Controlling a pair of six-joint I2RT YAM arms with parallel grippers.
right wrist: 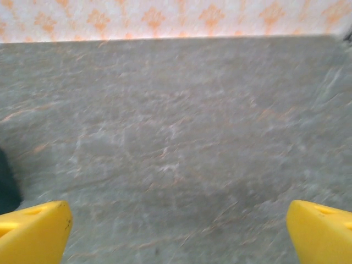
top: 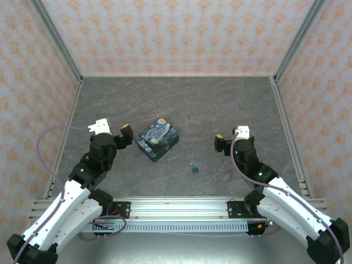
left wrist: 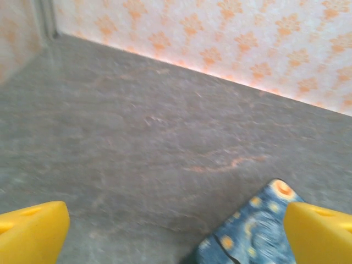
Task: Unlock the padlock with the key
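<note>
Left pincer (left wrist: pixel 176 235) and right pincer (right wrist: pixel 176 234) both gape, empty. The padlock (top: pixel 195 171), a teal speck at lower centre, seems lengthwise up-down the frame; heading unclear.

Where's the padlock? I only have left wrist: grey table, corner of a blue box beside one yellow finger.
Observer: Top view: the padlock lies on the table, right of the blue box and nearer the arm bases, not touching it.
Operator: Which arm is closer?
Observer: The right hand; it sits just beyond the padlock and to its right.
Operator: Holding anything?
Observer: No. Right wrist shows its fingers spread wide, bare table between them.
</note>
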